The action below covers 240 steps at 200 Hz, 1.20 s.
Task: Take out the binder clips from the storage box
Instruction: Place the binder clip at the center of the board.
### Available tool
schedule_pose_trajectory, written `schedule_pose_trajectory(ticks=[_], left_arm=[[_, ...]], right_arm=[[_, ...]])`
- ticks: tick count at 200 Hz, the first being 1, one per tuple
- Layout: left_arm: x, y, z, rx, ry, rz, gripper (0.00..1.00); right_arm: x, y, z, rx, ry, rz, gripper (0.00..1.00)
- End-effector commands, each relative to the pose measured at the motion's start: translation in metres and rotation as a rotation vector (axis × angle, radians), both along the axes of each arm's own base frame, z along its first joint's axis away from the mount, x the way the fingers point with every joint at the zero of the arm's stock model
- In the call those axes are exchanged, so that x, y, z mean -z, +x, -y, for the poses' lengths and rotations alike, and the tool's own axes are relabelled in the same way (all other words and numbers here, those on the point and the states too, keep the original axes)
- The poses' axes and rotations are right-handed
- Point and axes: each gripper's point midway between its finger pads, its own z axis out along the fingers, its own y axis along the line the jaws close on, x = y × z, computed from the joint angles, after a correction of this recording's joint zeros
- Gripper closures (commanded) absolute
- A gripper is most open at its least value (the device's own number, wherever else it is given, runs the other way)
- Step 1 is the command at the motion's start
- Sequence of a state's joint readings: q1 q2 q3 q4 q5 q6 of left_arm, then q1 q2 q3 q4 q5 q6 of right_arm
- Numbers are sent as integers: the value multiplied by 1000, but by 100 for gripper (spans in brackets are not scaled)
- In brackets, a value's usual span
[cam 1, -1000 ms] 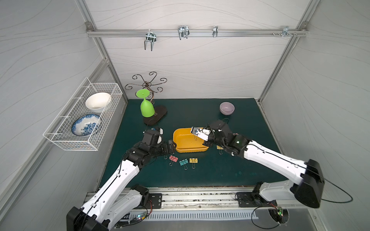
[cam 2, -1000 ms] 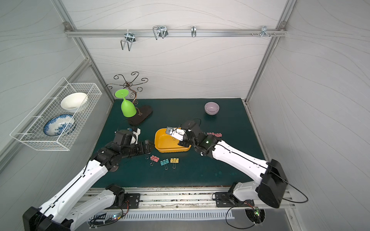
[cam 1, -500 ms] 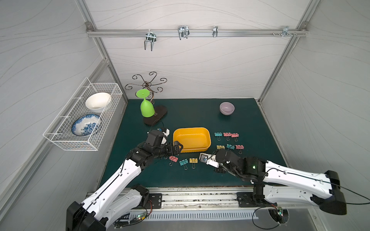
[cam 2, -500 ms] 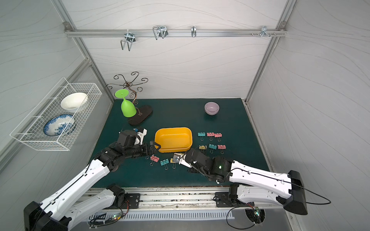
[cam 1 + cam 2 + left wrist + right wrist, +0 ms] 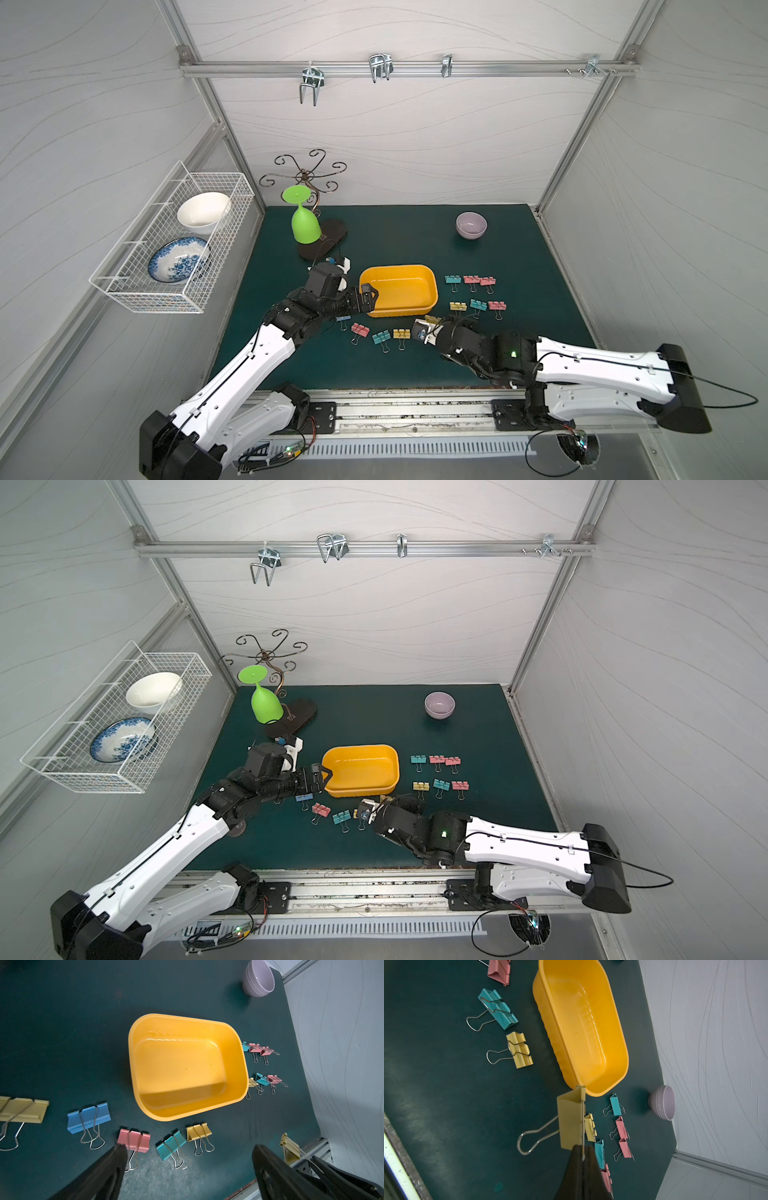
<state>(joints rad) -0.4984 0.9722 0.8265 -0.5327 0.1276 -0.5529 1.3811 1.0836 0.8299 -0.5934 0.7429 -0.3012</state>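
On the dark green mat (image 5: 415, 241), in both top views, the storage box (image 5: 398, 268) lies empty. Binder clips (image 5: 478, 304) lie loose in two rows off its right end and in one row along its near wall. The left claw (image 5: 371, 297) hangs at the box's left end, spread wide and holding nothing. The right claw (image 5: 433, 325) sits off the box's near right corner, pinched shut on a yellow clip (image 5: 432, 319).

Left wrist view: the box floor is bare, glossy moulded plastic with rounded corners. Both black fingers (image 5: 108, 1172) stand far apart above the near row.

Right wrist view: the grip is on one thin wire handle only, and the folded body hangs free just off the box corner. That hold is likely to pivot or slip, dropping the clip on the rim or on its neighbours. The left claw, so near the probably light box, could nudge it into the near row. The clips are matte painted sheet metal with springy wire loops. The box's outer wall is ribbed.
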Motion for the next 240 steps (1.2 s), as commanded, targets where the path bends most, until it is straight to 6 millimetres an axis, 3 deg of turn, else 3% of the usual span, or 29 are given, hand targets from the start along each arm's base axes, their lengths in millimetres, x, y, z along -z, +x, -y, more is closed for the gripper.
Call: schedule_pose_trajectory(ticks=[1,28,71,125,173,240], left_arm=[[-17,8,3,-15,-18,30,2],[-17,7,4,-13,-27,20,2],[-27,13,5,17,-7,83,1],[-38,6,17,110,-44,113,2],[-42,-1,14,135,-27,126,2],[-39,-4,2,79,-7,141,2]], right_arm=[[-6,-6,3,4,12,-10,98],[-12,-10,2,9,52,-6,97],[5,-16,5,-5,50,-38,97],[4,-18,2,-16,40,-60,98],[14,-13,-2,-7,-26,-35,99],[6,-12,1,-49,-63,1,99]])
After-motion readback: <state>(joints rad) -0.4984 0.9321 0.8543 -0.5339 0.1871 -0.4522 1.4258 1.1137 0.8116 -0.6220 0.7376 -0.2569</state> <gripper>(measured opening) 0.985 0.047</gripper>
